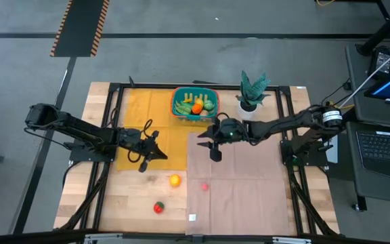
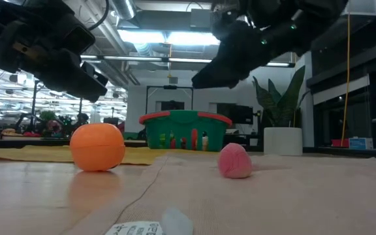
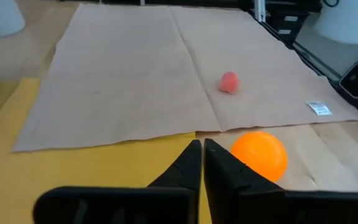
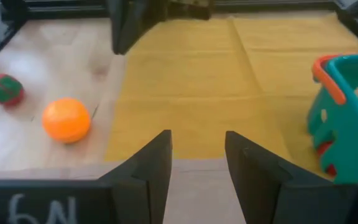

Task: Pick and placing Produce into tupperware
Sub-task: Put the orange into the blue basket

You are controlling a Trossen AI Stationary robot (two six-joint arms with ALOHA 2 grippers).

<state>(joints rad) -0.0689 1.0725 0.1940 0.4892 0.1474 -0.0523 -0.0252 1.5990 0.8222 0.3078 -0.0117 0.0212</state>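
So the left gripper (image 1: pixel 156 154) is hanging over the yellow cloth (image 1: pixel 144 118) on the left half of the tabletop (image 1: pixel 83 196), fingers pinched fully together with nothing between them. Its wrist view shows the two tips touching, with the orange ball-shaped fruit (image 3: pixel 261 155) just past them, apart from the fingers.

That orange fruit (image 1: pixel 174 180) sits on bare wood toward the front edge, just beside the edge of the brownish-pink cloth (image 1: pixel 239 183). A red-and-green piece (image 1: pixel 158 207) lies closer to the front edge, and a small pink fruit (image 1: pixel 204 186) rests on the pink cloth, near the orange one.

The right gripper (image 1: pixel 214 153) is up off the table near the middle, over the seam where the two cloths meet. Its fingers (image 4: pixel 151 163) stand partly apart and hold nothing.

The teal basket with the orange-red rim (image 1: pixel 195 103) is at the back edge, middle of the table, on the yellow cloth, with several pieces of produce inside (green, yellow, one orange). A potted plant (image 1: pixel 251 95) in a white pot stands just beside it toward the right.
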